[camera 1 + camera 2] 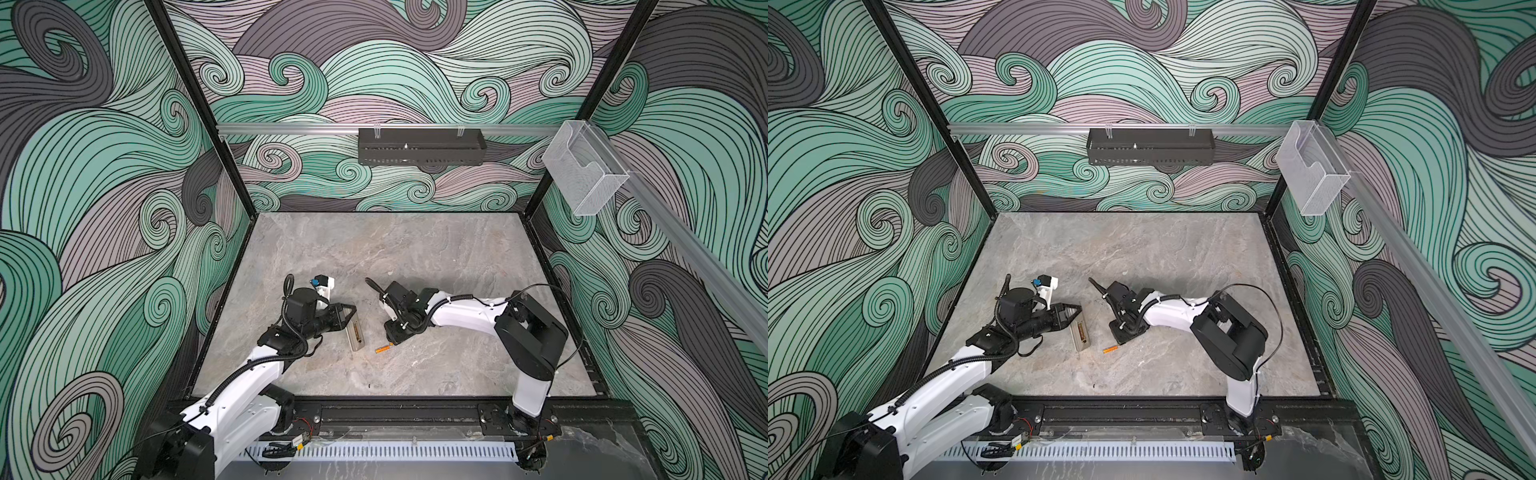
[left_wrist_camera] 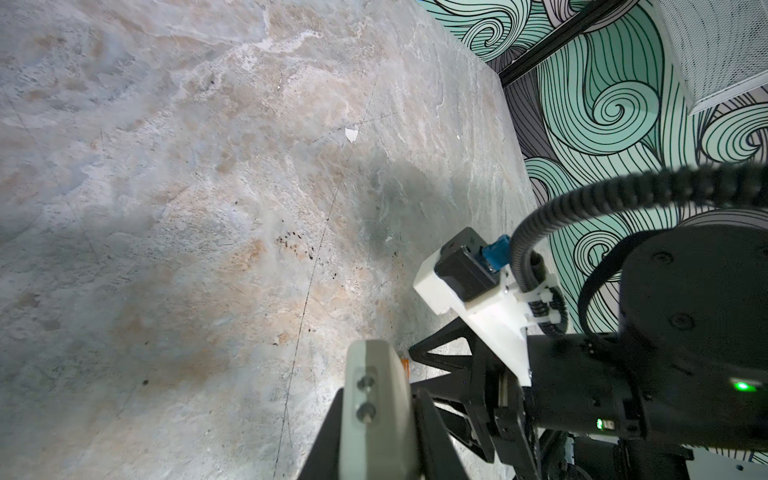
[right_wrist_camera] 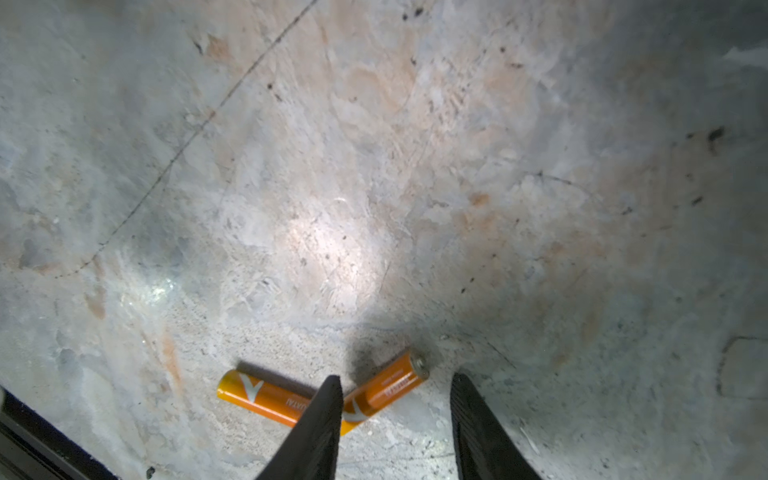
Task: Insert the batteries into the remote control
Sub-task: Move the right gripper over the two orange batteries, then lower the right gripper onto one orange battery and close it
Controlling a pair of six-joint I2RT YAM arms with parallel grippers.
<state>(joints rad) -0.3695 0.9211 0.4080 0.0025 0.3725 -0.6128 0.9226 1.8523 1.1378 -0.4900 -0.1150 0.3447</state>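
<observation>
The remote control (image 1: pixel 355 333) (image 1: pixel 1080 335) lies pale back up left of the table's middle in both top views, its far end in my left gripper (image 1: pixel 350 319) (image 1: pixel 1074 316). In the left wrist view the black fingers (image 2: pixel 428 419) press both sides of the remote control's pale body (image 2: pixel 376 424), so the left gripper (image 2: pixel 376 399) is shut on it. Two orange batteries (image 3: pixel 266 397) (image 3: pixel 392 384) lie in a shallow V on the table. My right gripper (image 3: pixel 395 377) stands open over them. One finger (image 3: pixel 326 419) covers where they meet. In both top views the batteries (image 1: pixel 383 349) (image 1: pixel 1110 349) show beside the right gripper (image 1: pixel 392 340).
A black tray (image 1: pixel 421 146) hangs on the back rail. A white mesh basket (image 1: pixel 584 166) is fixed to the right wall. The black front rail (image 1: pixel 395 415) carries both arm bases. A small white chip (image 2: pixel 351 134) lies on the stone tabletop.
</observation>
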